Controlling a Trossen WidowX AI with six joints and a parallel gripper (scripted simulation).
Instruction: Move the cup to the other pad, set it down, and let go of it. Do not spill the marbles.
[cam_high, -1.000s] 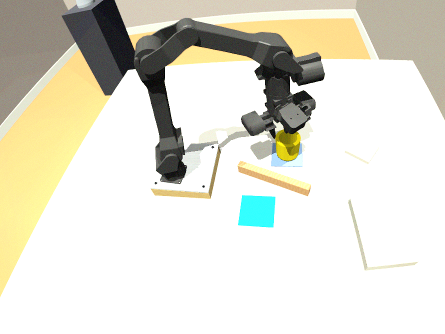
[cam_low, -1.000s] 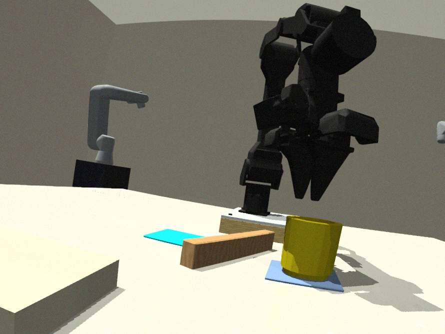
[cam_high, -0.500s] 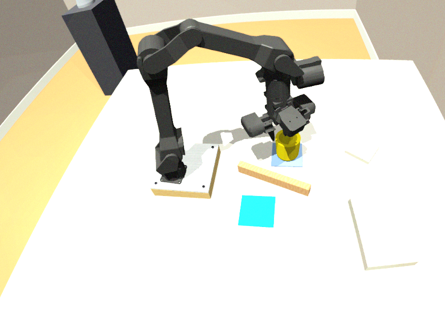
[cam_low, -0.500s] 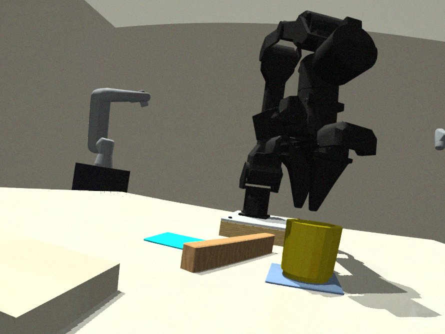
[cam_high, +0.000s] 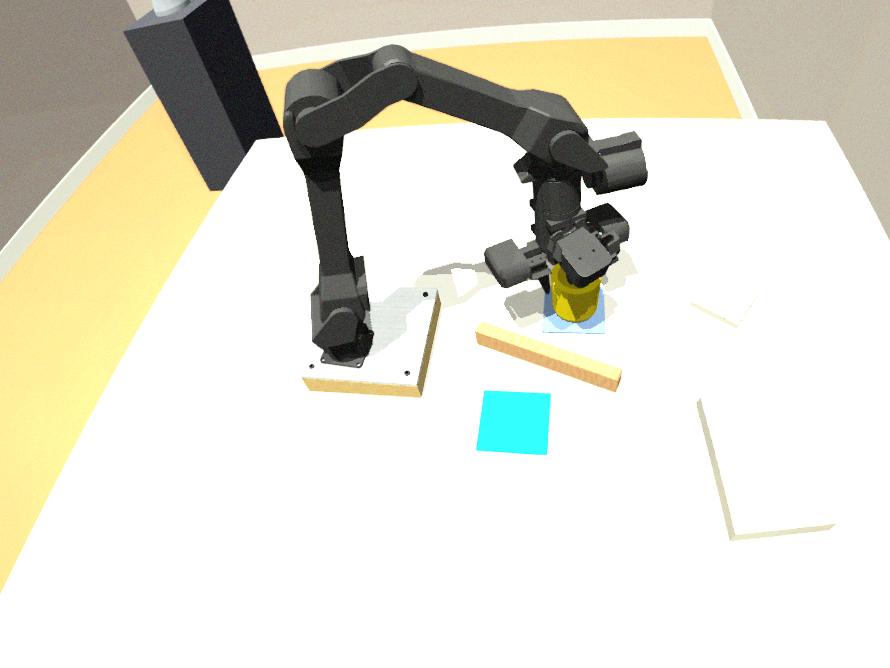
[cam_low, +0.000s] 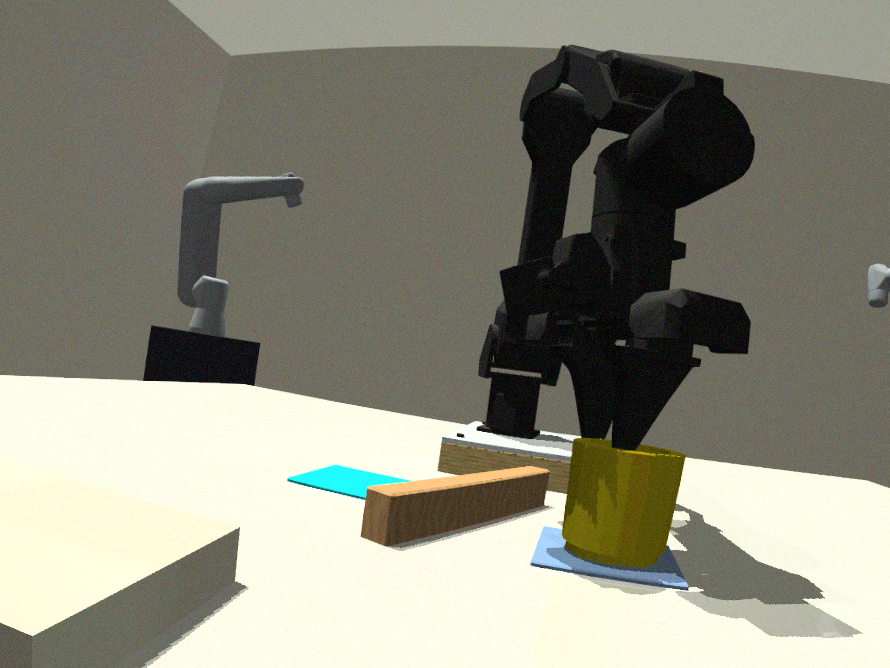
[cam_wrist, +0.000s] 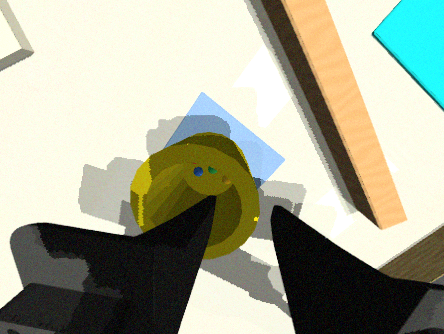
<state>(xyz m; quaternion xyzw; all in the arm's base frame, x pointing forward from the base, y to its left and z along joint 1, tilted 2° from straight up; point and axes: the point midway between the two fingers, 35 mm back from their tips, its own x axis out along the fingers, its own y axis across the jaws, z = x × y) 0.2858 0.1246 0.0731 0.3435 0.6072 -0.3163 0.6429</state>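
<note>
1. The gripper (cam_wrist: 240, 210) points straight down over the cup (cam_low: 621, 503), its jaws partly open with a gap between the tips, holding nothing.
2. In the wrist view one finger (cam_wrist: 185, 235) has its tip inside the cup's mouth and the other finger (cam_wrist: 310, 255) is outside the wall, so the rim lies between them; whether either one touches the wall cannot be told.
3. The yellow cup (cam_high: 573, 298) stands upright directly below the gripper on the pale blue pad (cam_low: 664, 571), which lies flat on the bench (cam_high: 359, 539).
4. Small marbles (cam_wrist: 198, 171) lie at the bottom of the cup, a blue and a green one being plain to see.
5. A wooden block (cam_high: 547, 355) lies on the bench just beside the cup, between the gripper and the cyan pad (cam_high: 514, 422).
6. The cyan pad lies beyond the block, well apart from the gripper.
7. A flat cream slab (cam_high: 772, 467) rests on the bench farther off from the gripper.
</note>
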